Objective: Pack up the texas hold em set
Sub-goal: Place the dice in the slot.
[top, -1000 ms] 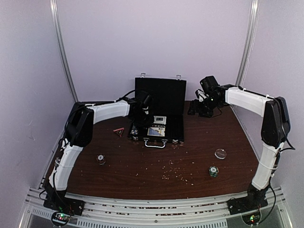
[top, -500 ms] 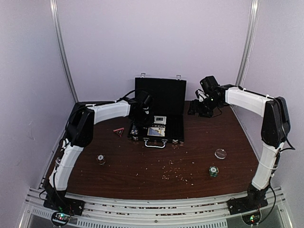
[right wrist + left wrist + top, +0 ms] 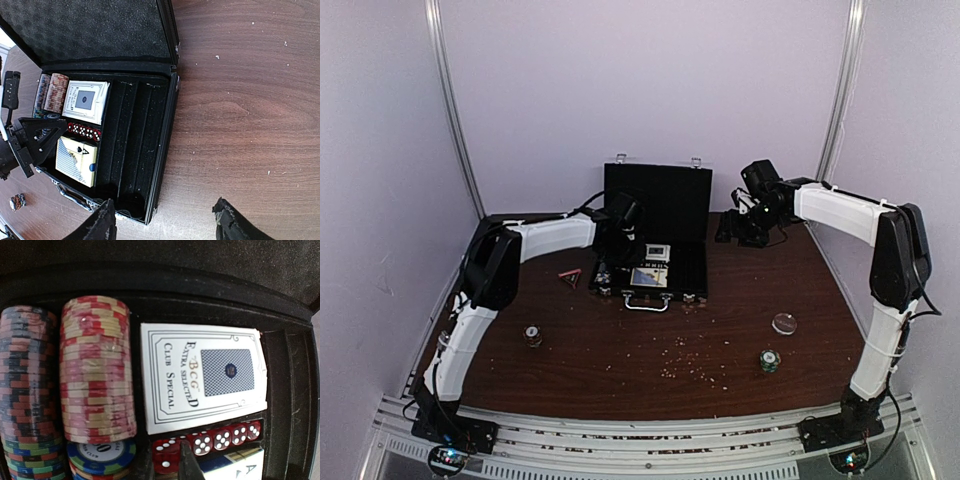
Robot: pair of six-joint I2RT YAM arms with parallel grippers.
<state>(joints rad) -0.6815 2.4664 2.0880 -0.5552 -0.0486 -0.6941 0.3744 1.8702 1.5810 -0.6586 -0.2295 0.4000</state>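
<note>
Table [image 3: 620,350], left hand [image 3: 187,464] closed, perhaps touching dice [image 3: 220,437]

We read "BCG Extra Selected Club Special" on the white card deck box [image 3: 202,377]. The second deck [image 3: 242,465] shows an "A". The blue chip's [image 3: 102,456] numeral is only partly legible, ending in "0".

Chips [image 3: 97,367], cards [image 3: 202,375], dice [image 3: 210,442] in case [image 3: 135,140], seemingly leftward

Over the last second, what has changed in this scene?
Nothing visibly changed. The left gripper stays down in the open case, and the right gripper stays open beside the case.
</note>
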